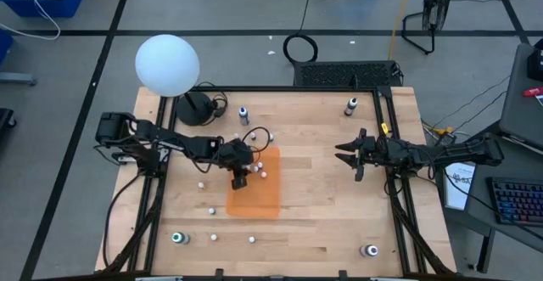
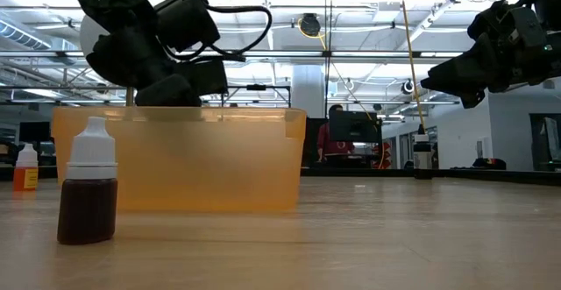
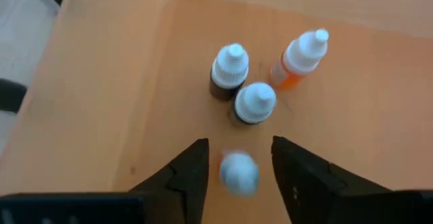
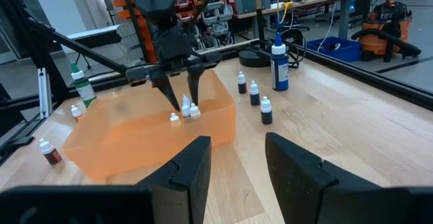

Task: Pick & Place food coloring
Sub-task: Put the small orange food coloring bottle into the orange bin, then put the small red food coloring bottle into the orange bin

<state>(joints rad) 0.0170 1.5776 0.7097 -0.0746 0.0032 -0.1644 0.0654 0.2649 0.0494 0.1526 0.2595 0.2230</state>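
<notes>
The left claw [image 3: 238,158] is held parted over the orange bin [image 1: 254,198], a blurred bottle [image 3: 239,172] between its fingers. The right claw [image 1: 346,155] is parted above the bench [image 1: 322,221].

The left arm reaches in toward the middle, its wrist bent so the left gripper [image 1: 238,177] points down at a slant with its fingers [image 3: 186,176] parted. The right arm stretches level, and the right gripper [image 1: 349,157] hangs in the air, fingers [image 4: 189,166] apart.
</notes>
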